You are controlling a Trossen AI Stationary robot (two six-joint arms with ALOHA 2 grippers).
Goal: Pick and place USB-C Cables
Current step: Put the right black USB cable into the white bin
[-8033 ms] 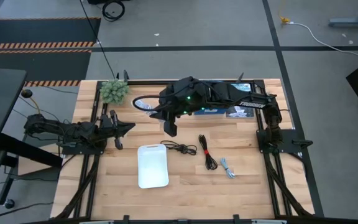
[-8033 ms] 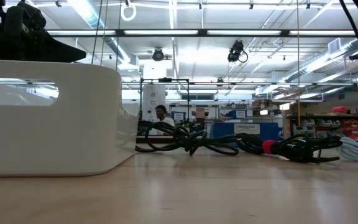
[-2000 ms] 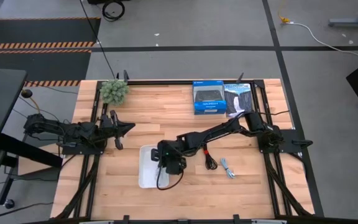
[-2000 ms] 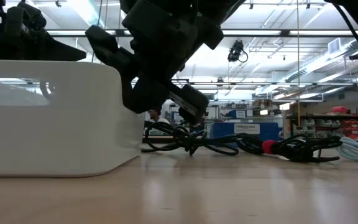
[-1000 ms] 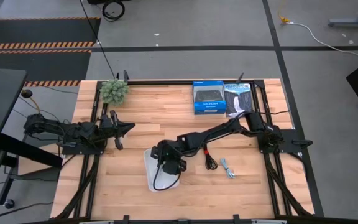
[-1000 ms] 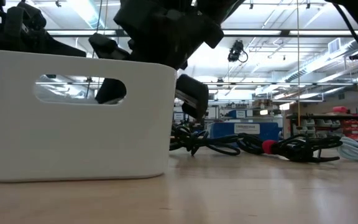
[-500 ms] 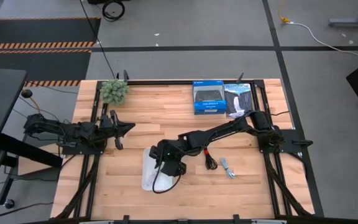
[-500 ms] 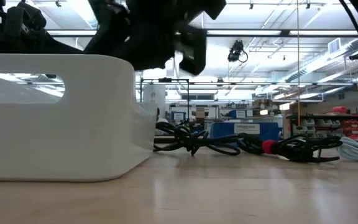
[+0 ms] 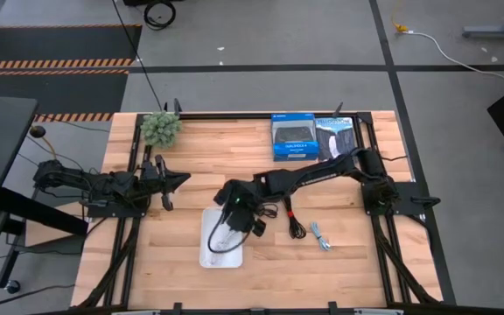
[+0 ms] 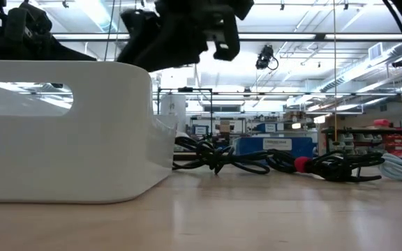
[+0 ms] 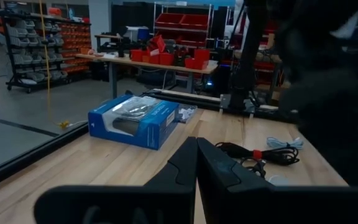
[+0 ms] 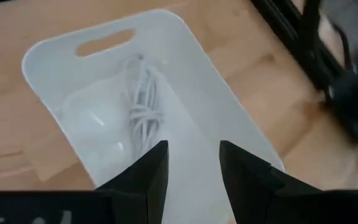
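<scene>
White cable (image 12: 140, 102): bundled, lying inside the white tray (image 9: 206, 254) near the table's front edge; a dark cord loops over the tray in the high view.
Right gripper (image 9: 234, 213): above the tray's far end, fingers (image 12: 149, 171) parted, nothing between them.
Black cable (image 9: 265, 209): loose on the wood just beyond the tray, right of the gripper.
Red-banded black cable (image 9: 292, 219): beside it, farther right.
Pale blue-grey cable (image 9: 321, 235): rightmost, near the red-banded one.
Left gripper (image 9: 166, 184): resting at the table's left side, fingers (image 11: 185, 163) pressed together, empty.
Blue box (image 9: 292, 138): at the far edge.
</scene>
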